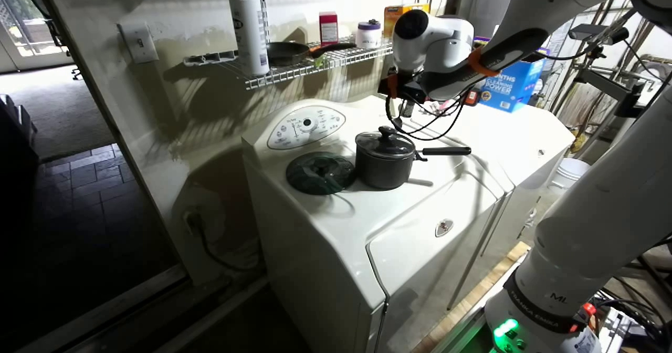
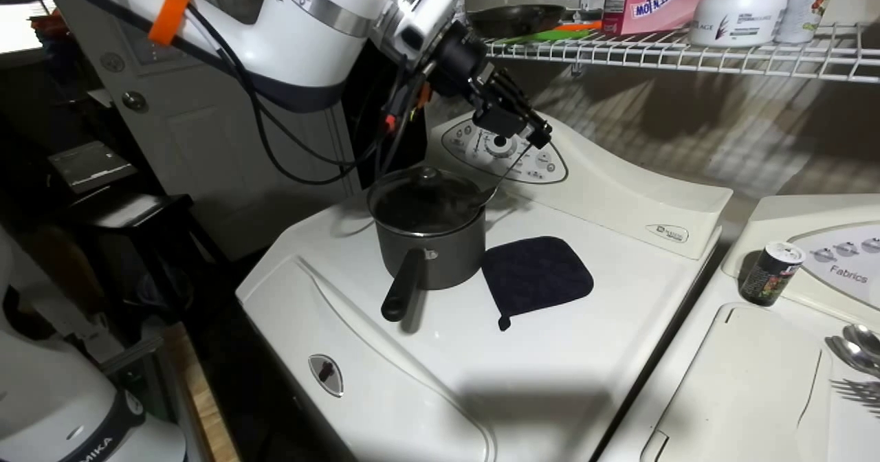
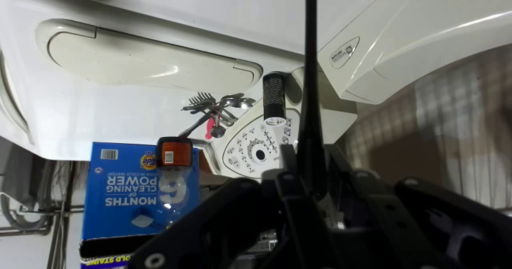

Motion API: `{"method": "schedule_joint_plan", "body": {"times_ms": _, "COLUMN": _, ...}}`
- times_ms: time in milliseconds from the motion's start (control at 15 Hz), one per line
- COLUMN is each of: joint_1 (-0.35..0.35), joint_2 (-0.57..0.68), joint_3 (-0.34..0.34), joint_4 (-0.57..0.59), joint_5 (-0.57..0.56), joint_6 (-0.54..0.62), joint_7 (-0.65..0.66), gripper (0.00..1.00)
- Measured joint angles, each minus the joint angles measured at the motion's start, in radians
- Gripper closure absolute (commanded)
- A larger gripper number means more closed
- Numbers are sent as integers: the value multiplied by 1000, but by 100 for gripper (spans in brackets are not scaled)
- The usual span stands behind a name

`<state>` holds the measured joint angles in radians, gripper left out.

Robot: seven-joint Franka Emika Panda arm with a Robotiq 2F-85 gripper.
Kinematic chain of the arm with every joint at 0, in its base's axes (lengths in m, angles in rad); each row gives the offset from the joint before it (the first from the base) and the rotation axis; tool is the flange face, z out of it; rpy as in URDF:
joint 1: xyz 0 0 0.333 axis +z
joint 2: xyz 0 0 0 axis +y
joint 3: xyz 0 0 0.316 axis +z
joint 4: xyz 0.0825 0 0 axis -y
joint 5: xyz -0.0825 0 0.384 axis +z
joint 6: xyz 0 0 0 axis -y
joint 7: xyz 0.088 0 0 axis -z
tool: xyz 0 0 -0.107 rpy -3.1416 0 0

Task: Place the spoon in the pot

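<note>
The pot, a dark grey saucepan with a long black handle, stands on a white washer top in both exterior views (image 1: 384,172) (image 2: 432,256). A glass lid (image 1: 378,144) with a black knob sits on it. My gripper (image 2: 540,136) is shut on the end of a thin spoon (image 2: 512,168), slanting down. Its bowl overlaps the pot's rim in that exterior view; I cannot tell whether they touch. In the wrist view the spoon's dark handle (image 3: 311,61) runs up between the fingertips; its bowl is out of view there. The gripper (image 1: 407,109) is beyond the pot in an exterior view.
A dark green disc (image 1: 320,173) lies beside the pot. A dark blue pot holder (image 2: 540,276) lies on its other side. A wire shelf (image 2: 674,60) hangs above the control panel (image 2: 505,147). A black can (image 2: 771,274), cutlery (image 3: 218,109) and a blue box (image 3: 136,189) stand farther off.
</note>
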<state>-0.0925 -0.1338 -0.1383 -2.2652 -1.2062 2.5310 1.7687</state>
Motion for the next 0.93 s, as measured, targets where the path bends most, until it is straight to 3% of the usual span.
{"method": "schedule_joint_plan", "body": {"times_ms": 400, "joint_1": -1, "joint_2": -25, "joint_3": 14, "joint_4": -40, "joint_5": -190, "joint_6": -2, "joint_7": 189, "gripper": 95}}
{"method": "schedule_joint_plan", "body": {"times_ms": 933, "joint_1": 1, "joint_2": -34, "joint_3": 22, "joint_4": -66, "joint_5": -310, "joint_6": -22, "joint_7": 307, "gripper": 95}}
